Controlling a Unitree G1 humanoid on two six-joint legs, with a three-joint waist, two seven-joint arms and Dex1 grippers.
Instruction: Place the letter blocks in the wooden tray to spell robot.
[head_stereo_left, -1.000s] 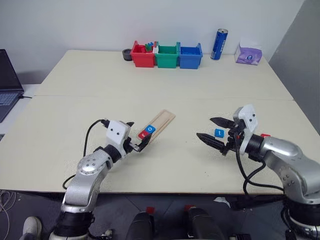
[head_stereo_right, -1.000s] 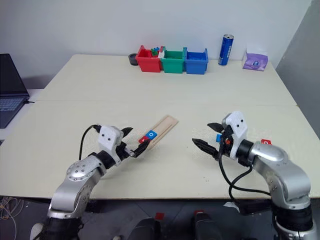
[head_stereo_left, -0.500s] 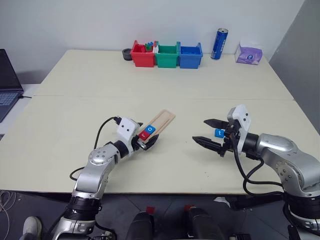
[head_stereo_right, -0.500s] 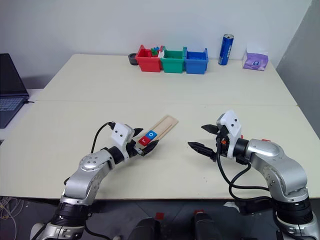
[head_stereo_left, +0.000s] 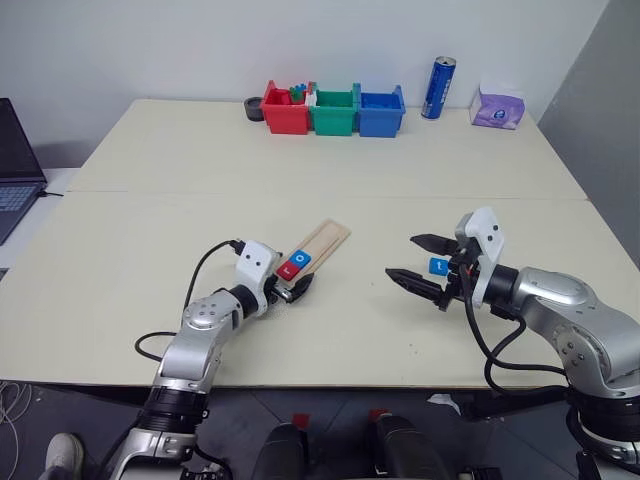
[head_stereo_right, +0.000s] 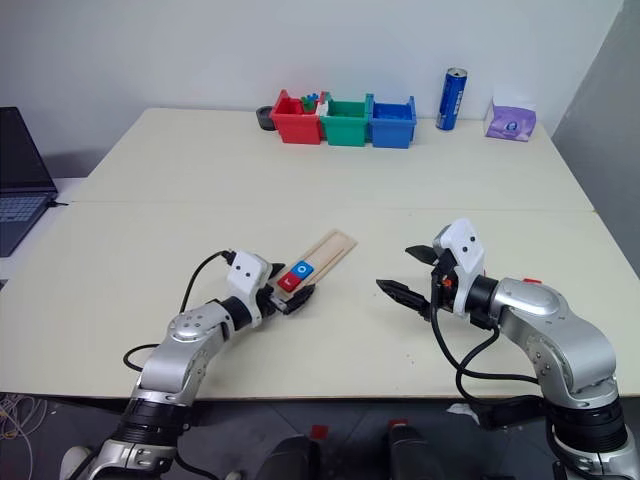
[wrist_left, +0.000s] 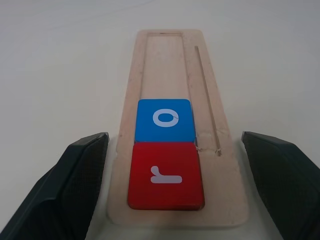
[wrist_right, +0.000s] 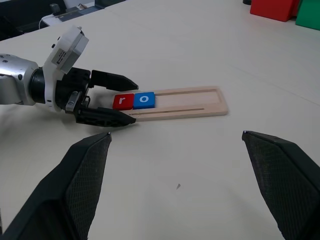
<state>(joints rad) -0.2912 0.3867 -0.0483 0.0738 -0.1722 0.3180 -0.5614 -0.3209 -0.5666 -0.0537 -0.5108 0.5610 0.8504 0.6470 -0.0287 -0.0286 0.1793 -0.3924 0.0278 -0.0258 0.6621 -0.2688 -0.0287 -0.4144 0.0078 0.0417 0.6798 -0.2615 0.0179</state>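
- Left gripper (head_stereo_left: 292, 290), two black fingers, sits low on the pale cream counter (head_stereo_left: 330, 170) at lower centre-left of the head view. Jaws spread wide, one finger on each side of the near end of the tray, holding nothing.
- Long narrow pale wooden tray (wrist_left: 175, 70) lies diagonally at frame centre, near end between the left gripper's fingers, far end pointing to the upper right.
- Red square letter block "r" (wrist_left: 166, 175) sits at the tray's near end; blue square letter block "o" (wrist_left: 164, 120) touches it just beyond. Rest of the groove is bare wood.
- Right gripper (head_stereo_left: 418, 262) hovers at centre-right above the counter, jaws wide apart, gripping nothing.
- Blue square letter block "t" (head_stereo_left: 438, 265) shows beside the right gripper's fingers; whether it rests on the counter I cannot tell.
- Small red piece (head_stereo_right: 531, 283) shows just beyond the right forearm, partly hidden.
- Far edge, upper centre: red plastic bin (head_stereo_left: 285, 110), green plastic bin (head_stereo_left: 334, 112), blue plastic bin (head_stereo_left: 381, 113) side by side, touching.
- To their right: upright blue can (head_stereo_left: 438, 88), then a purple tissue pack (head_stereo_left: 497, 108).
- Dark laptop (head_stereo_left: 15, 160) at the left edge.
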